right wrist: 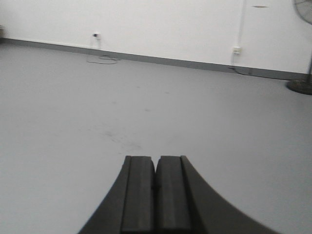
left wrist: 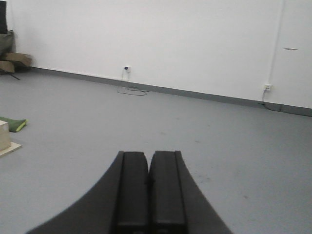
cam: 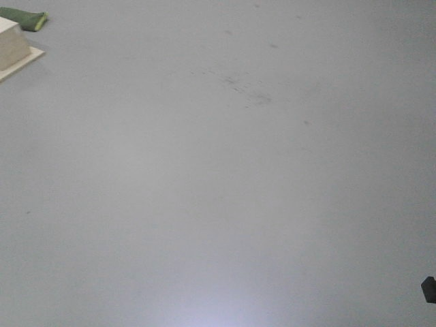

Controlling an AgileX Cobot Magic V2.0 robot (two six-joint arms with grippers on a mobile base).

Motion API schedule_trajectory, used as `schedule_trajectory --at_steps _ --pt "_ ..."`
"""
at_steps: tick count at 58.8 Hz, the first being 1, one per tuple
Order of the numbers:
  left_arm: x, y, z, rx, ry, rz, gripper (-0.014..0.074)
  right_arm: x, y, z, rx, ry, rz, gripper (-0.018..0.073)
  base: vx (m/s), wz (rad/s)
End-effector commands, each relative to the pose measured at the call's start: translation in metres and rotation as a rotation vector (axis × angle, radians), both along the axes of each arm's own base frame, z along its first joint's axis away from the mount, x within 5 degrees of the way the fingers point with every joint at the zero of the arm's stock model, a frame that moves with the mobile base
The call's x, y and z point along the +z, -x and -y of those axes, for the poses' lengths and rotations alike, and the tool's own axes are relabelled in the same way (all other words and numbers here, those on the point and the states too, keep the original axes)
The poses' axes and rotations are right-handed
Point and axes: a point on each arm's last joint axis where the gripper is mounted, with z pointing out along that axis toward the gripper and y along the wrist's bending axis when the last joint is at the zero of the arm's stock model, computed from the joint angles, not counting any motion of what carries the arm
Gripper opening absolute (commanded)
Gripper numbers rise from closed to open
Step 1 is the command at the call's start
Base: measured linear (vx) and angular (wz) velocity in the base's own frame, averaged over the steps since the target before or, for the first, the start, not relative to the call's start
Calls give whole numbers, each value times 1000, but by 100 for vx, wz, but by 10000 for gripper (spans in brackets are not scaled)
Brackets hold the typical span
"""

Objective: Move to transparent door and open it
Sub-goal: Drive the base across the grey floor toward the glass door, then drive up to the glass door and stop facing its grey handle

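The transparent door is out of view in all three views. My left gripper point(left wrist: 148, 157) is shut with its dark pads pressed together and nothing between them, held above bare grey floor. My right gripper point(right wrist: 155, 161) is likewise shut and empty, pointing across the grey floor toward a white wall. In the front view neither gripper is clearly seen; only a small dark part point(cam: 428, 289) shows at the lower right edge.
A pale wooden block on a base point(cam: 13, 49) and a green cloth point(cam: 28, 19) lie at the far left. The white wall point(left wrist: 185, 39) has sockets with cables point(left wrist: 127, 73). Cardboard boxes point(left wrist: 12, 61) sit at left, a fan stand point(right wrist: 303, 83) at right.
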Motion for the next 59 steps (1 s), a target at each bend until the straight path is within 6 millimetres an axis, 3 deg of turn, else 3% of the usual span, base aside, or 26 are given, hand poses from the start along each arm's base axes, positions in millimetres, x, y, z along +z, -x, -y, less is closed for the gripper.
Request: schedule_trajectory --at_steps 1,59 --pt "-2 0 -1 5 22 65 -6 4 0 0 -2 16 84 -8 48 47" --pt "-2 0 -1 5 22 65 -6 4 0 0 -2 16 81 -8 51 57"
